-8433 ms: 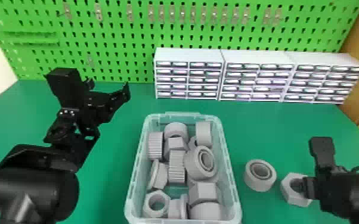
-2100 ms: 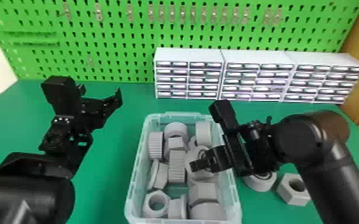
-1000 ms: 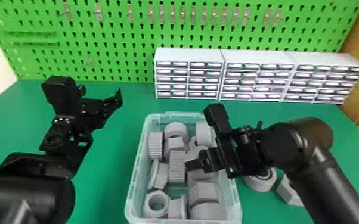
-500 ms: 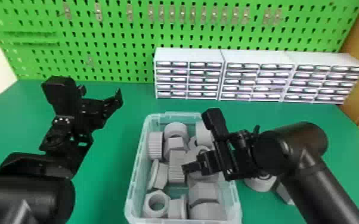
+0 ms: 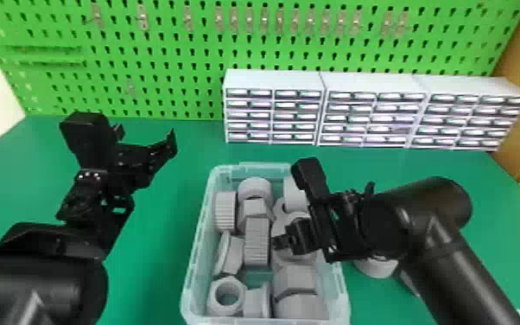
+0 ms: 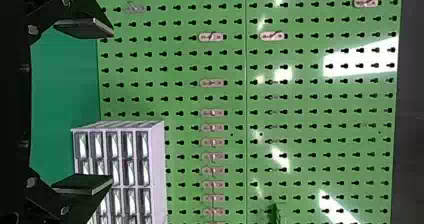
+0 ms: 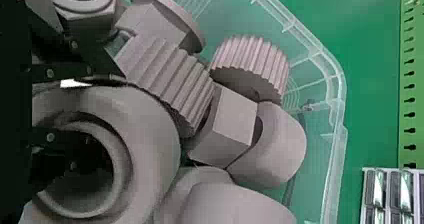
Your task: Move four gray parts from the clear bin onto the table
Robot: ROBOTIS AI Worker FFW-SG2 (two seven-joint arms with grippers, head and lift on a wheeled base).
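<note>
we're on the big gray ring (image 7: 150, 119), tilted near the middle of the clear bin (image 5: 340, 298), against the side nearer our right arm, and there's the right gripper (image 5: 281, 243) right down on it! whether it's clamped on the ring or just set about it, we can't tell. it comes in over the hole and the wall together, presumably because that wall is the handiest thing to pinch.

packed in beside the ring we have a ribbed gray part (image 7: 167, 81), so we judge sideways room is tight; a straight lift looks kinder than a drag, which could snag that neighbor or catch the rim.

out on the green table (image 5: 155, 276), just beyond the bin on the right arm's side, sits a gray round part (image 5: 375, 267), with another gray piece (image 5: 409, 283) partly behind the arm. that looks like two delivered, and we'd call this the third pick, set down close by to keep the carry short.

over on the far side, the left gripper (image 5: 147, 133) waits above the table, spread wide and empty, well apart from the bin, likely parked there so the working arm has space.
</note>
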